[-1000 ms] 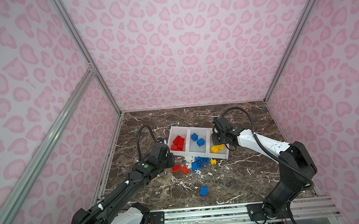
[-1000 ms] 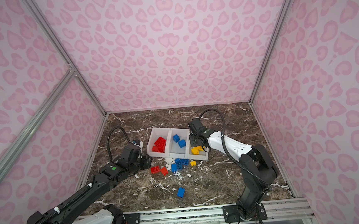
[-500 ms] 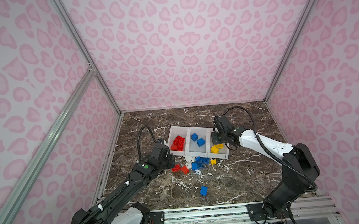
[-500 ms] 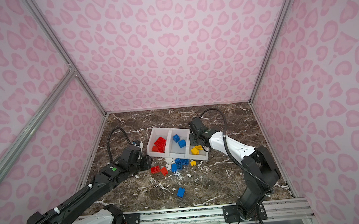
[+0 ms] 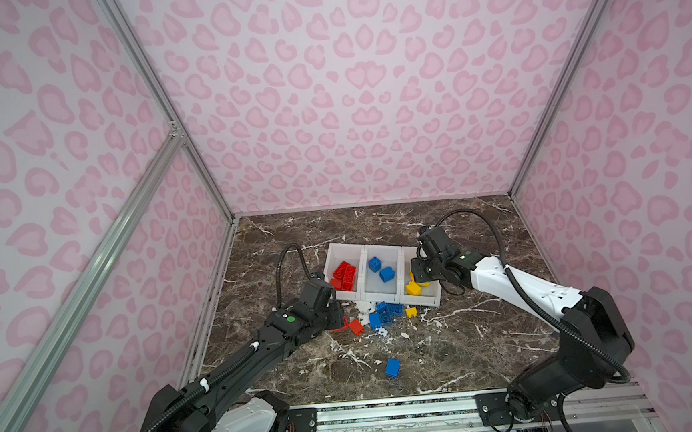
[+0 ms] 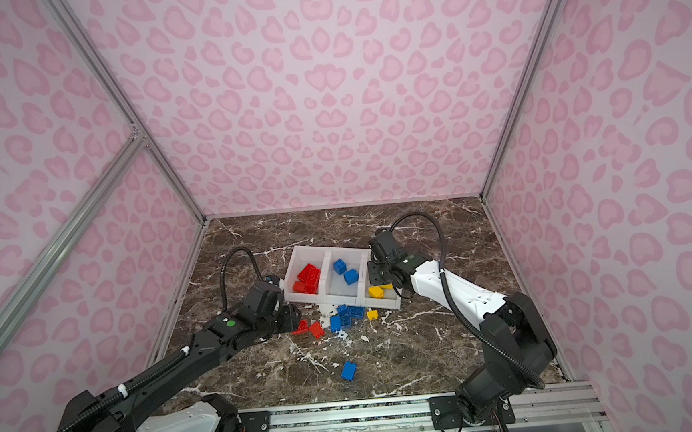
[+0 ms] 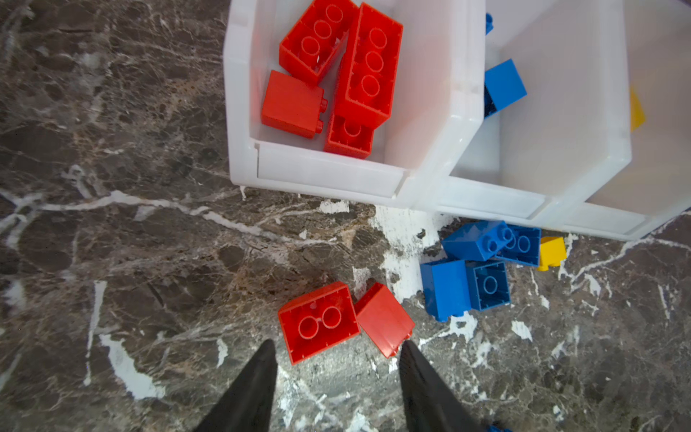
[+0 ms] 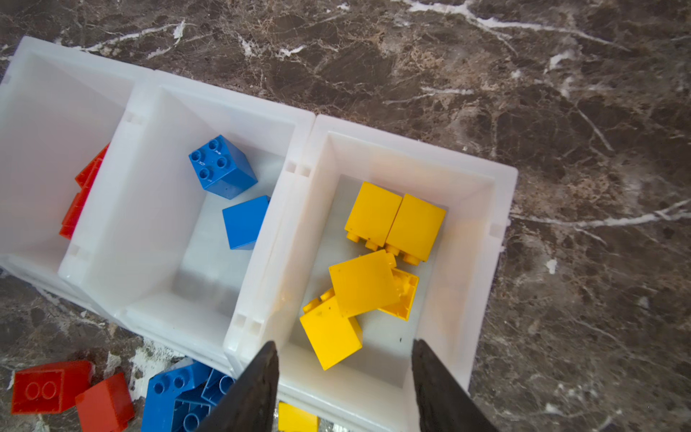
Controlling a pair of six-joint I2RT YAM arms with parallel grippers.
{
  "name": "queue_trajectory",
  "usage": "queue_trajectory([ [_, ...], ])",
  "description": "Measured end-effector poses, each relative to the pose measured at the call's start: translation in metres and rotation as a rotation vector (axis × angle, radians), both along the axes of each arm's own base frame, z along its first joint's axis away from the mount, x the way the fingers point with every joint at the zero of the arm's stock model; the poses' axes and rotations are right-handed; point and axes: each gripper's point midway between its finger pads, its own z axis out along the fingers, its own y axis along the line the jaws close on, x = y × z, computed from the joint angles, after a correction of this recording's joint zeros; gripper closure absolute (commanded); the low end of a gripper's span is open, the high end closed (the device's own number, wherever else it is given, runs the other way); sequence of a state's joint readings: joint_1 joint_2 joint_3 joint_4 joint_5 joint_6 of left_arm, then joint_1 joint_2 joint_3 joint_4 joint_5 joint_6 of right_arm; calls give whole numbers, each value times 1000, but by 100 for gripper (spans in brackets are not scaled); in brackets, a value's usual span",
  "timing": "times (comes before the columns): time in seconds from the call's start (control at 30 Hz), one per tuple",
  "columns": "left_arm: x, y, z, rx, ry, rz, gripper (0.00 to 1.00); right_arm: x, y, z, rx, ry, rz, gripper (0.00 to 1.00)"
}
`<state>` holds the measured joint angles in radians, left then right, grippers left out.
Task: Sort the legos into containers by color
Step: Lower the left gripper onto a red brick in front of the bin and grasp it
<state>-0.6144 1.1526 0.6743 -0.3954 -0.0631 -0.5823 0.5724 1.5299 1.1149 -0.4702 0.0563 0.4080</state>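
Note:
Three joined white containers (image 5: 363, 274) stand mid-table. The left one holds red legos (image 5: 344, 273), the middle one two blue legos (image 8: 222, 168), the right one several yellow legos (image 8: 364, 282). In front of them on the marble lie two red legos (image 7: 318, 321), a blue cluster (image 7: 471, 269), a small yellow lego (image 7: 551, 252) and a lone blue lego (image 5: 392, 367). My left gripper (image 7: 336, 346) is open just short of the two loose red legos, holding nothing. Over the yellow container's near end my right gripper (image 8: 346, 344) is open and empty.
Pink patterned walls close the dark marble table (image 5: 470, 342) on three sides, and a metal rail (image 5: 391, 414) runs along the front edge. Both arms reach in from that rail, the left arm (image 5: 242, 366) low over the table.
Both grippers' jaws stand wider than a second ago. The arms have barely shifted, and the loose legos on the marble lie where they were.

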Motion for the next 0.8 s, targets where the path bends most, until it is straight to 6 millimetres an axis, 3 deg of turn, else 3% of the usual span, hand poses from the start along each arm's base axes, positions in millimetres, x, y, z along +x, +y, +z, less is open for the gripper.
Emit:
queue_trajectory([
  [0.37, -4, -2, -28, 71, 85, -5, 31, -18, 3, 9, 30, -18, 9, 42],
  [0.8, -1, -5, -51, 146, 157, -2, 32, -31, -6, 0, 35, 3, -14, 42],
])
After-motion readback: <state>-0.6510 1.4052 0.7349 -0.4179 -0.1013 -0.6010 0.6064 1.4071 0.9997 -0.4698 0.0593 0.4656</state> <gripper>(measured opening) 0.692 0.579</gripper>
